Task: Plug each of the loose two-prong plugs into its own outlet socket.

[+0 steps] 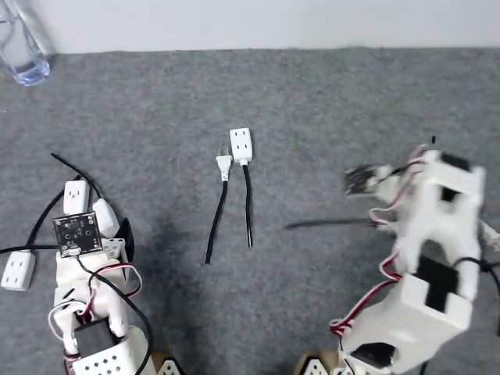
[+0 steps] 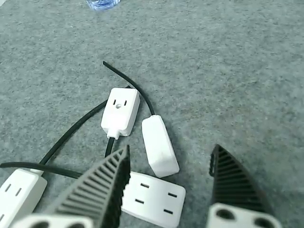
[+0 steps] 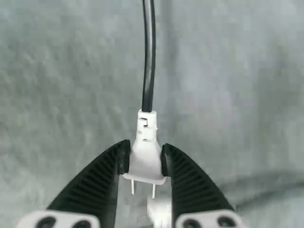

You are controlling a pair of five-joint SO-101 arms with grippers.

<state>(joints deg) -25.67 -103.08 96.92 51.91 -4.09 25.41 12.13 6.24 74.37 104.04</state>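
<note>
The gray mat (image 1: 312, 101) carries all parts. The left gripper (image 2: 171, 149) hangs over a cluster of white outlet sockets (image 2: 121, 110), jaws spread wide. The right gripper (image 3: 145, 147) clamps a two-prong plug (image 3: 145, 164), prongs toward the wrist, black cord (image 3: 149, 52) leading away; its height above the mat is unclear. At mat centre, a second plug (image 1: 224, 164) lies just beside a single socket (image 1: 241, 142).
</note>
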